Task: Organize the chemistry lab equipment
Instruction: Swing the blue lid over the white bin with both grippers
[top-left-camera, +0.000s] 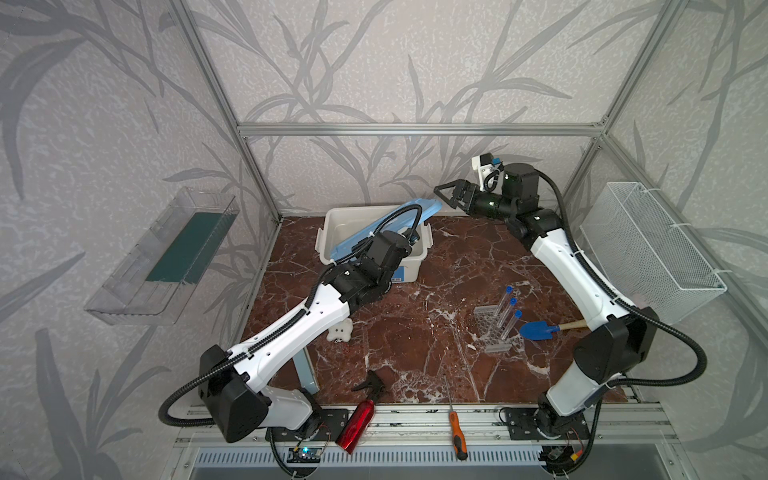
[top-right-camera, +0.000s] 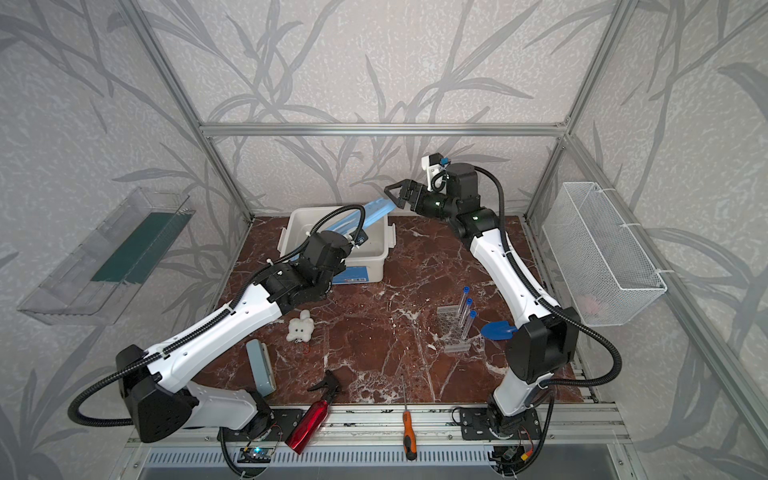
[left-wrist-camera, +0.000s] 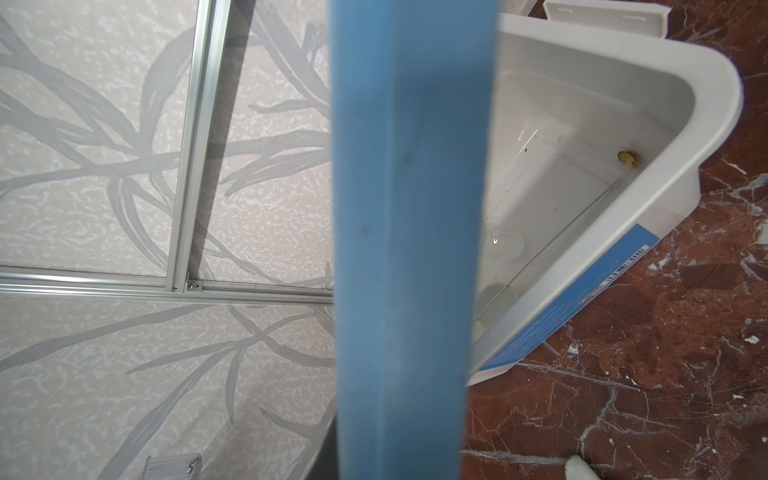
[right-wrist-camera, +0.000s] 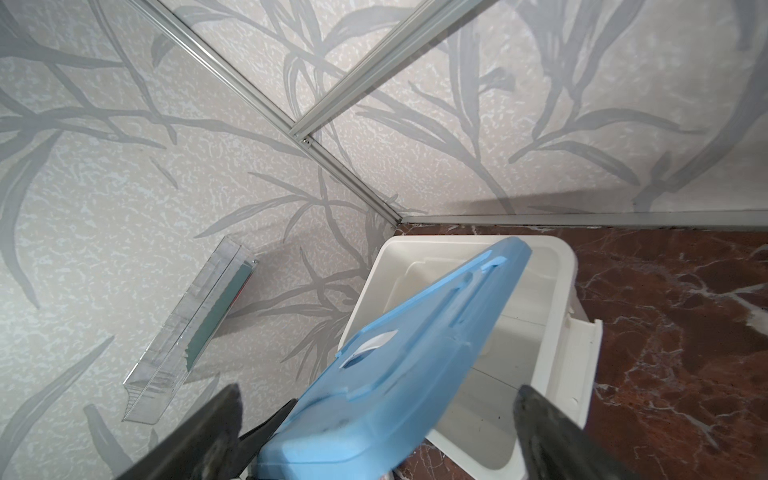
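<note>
left arm (top-left-camera: 286, 332) and right arm (top-left-camera: 557, 253) wear smooth white shells between bulky black joints. a ribbed black hose (top-left-camera: 163, 411) runs along each. the right gripper (right-wrist-camera: 378, 390) is black, with a white bracket (top-left-camera: 482, 169) behind it.

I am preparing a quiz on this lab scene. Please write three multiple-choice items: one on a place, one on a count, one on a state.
1. Where do the blue-capped tubes stand?
A) in the clear rack
B) in the white bin
C) in the wire basket

2. How many blue-capped tubes are there?
A) two
B) three
C) five

3. How is the right hand?
A) shut on a tube
B) open, holding nothing
C) shut on the rack

1 A: the tubes rise from the rack's holes.
2 B: three blue caps show in both top views.
3 B: its jaws stand wide apart.
</note>
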